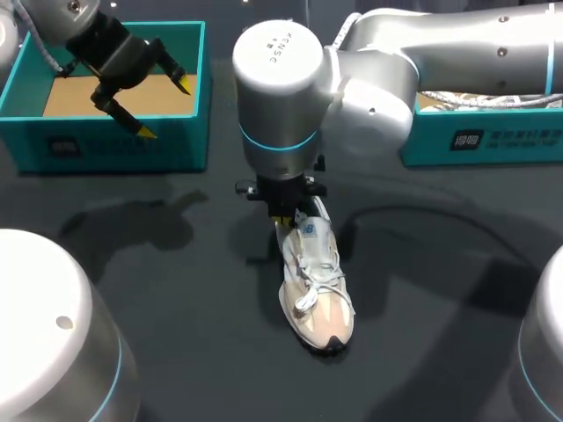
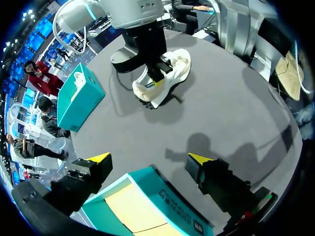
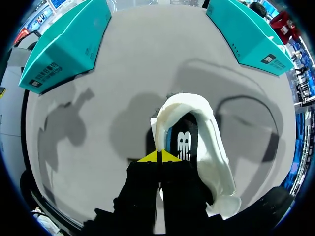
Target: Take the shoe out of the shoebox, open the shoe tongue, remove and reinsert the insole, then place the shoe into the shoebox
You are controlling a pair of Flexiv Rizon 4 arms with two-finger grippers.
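The right gripper (image 3: 159, 156) is pinching the collar of the shoe (image 1: 317, 294); the left gripper (image 1: 166, 109) is hovering, spread, over the far-left shoebox (image 1: 114, 145).

Dark grey surface (image 1: 176, 290), matt, w/ soft shadows on it. Far left: an open teal shoebox (image 1: 114, 145) stands on it, brown bottom visible inside. Far right: a second teal box (image 1: 484, 141), well apart from the first. Approx. in the ctr, nearer than both boxes: a white-beige shoe (image 1: 318, 294) on its sole, toe to the near side, heel to the far side.
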